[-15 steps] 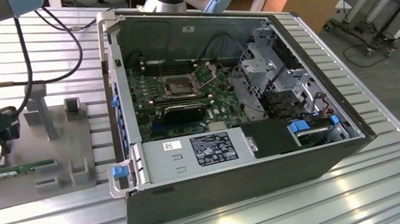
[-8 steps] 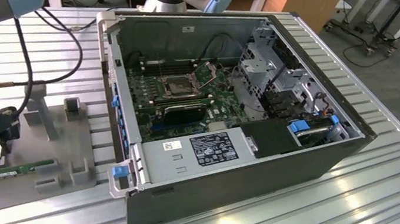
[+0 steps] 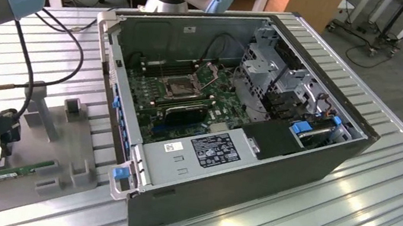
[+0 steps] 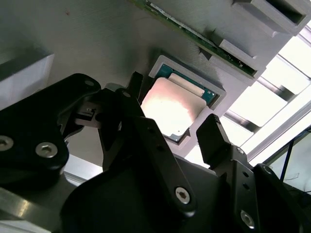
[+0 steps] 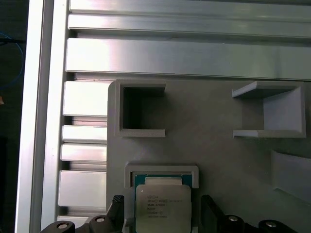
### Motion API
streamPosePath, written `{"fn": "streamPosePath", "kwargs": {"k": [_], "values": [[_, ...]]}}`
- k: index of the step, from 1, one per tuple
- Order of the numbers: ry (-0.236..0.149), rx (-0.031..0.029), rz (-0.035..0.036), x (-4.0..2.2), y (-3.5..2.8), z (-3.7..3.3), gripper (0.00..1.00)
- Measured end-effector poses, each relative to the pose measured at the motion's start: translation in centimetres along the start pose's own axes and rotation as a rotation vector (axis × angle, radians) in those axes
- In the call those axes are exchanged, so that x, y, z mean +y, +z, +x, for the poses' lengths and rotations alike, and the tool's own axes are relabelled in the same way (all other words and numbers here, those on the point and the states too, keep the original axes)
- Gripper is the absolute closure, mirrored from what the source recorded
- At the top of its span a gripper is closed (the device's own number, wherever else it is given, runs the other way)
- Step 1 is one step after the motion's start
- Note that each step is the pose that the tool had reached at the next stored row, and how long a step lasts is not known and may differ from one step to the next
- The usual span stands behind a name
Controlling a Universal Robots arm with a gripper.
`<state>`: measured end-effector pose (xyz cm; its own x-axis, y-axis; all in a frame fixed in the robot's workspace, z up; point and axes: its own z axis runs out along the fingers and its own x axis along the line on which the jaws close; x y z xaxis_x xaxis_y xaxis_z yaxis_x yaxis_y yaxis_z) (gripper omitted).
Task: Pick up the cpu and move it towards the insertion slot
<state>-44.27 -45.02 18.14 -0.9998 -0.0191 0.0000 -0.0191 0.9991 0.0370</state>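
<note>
Now straddling the cpu [image 4: 171, 110] with the end effector [image 4: 172, 103] spread, one dark finger [image 4: 211, 133] to each side of the chip and no visible contact with it. Not yet a pinch, judging by the gaps in both wrist views. Lying flat, silvery face up, in a shallow walled recess of the grey tray [image 3: 61, 140], at the exterior view's left on the ribbed table [image 3: 313, 225]. Probably seated that way to keep the chip square and leave two opposite edges free for the fingers. Lined up with those edges, seemingly so as to close evenly and lift without tilting.

Near the recess, on the same tray, a long green memory stick [image 3: 15, 171] in a holder of its own; not to be confused with the chip.

Well apart from all this, toward the middle of the exterior view, the insertion slot [image 3: 181, 89]: shiny square frame, dark centre, facing up from the green board inside the computer case [image 3: 256, 175]. Laid on its side and open on top, presumably to give access from above. No lift begun, by the look of it.
</note>
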Motion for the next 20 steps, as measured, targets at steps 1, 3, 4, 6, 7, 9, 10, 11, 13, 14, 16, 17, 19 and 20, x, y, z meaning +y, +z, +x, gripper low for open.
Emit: {"fn": "streamPosePath", "kwargs": {"k": [1,3,4,6,7,9,10,11,13,14,16,17,19,20], "values": [[0.000,0.0000,0.0000,0.00,0.00,0.00,0.28],[0.000,0.0000,0.0000,0.00,0.00,0.00,0.28],[0.000,0.0000,0.0000,0.00,0.00,0.00,0.28],[0.000,0.0001,0.0000,0.00,0.00,0.00,0.28],[0.000,0.0001,0.0000,0.00,0.00,0.00,0.28],[0.000,0.0000,0.0000,0.00,0.01,-0.01,0.29],[0.000,0.0001,0.0000,0.00,0.01,-0.01,0.29],[0.000,0.0000,0.0000,0.00,0.01,-0.01,0.35],[0.000,0.0001,0.0001,0.00,0.00,-0.01,0.42],[0.000,0.0001,0.0001,0.00,0.00,-0.01,0.45],[0.000,0.0001,0.0000,0.00,0.01,-0.01,0.45],[0.000,0.0001,0.0000,0.00,0.01,-0.01,0.45],[0.000,0.0001,0.0000,0.00,0.01,-0.01,0.45],[0.000,0.0001,0.0000,0.00,0.01,-0.01,0.45]]}}
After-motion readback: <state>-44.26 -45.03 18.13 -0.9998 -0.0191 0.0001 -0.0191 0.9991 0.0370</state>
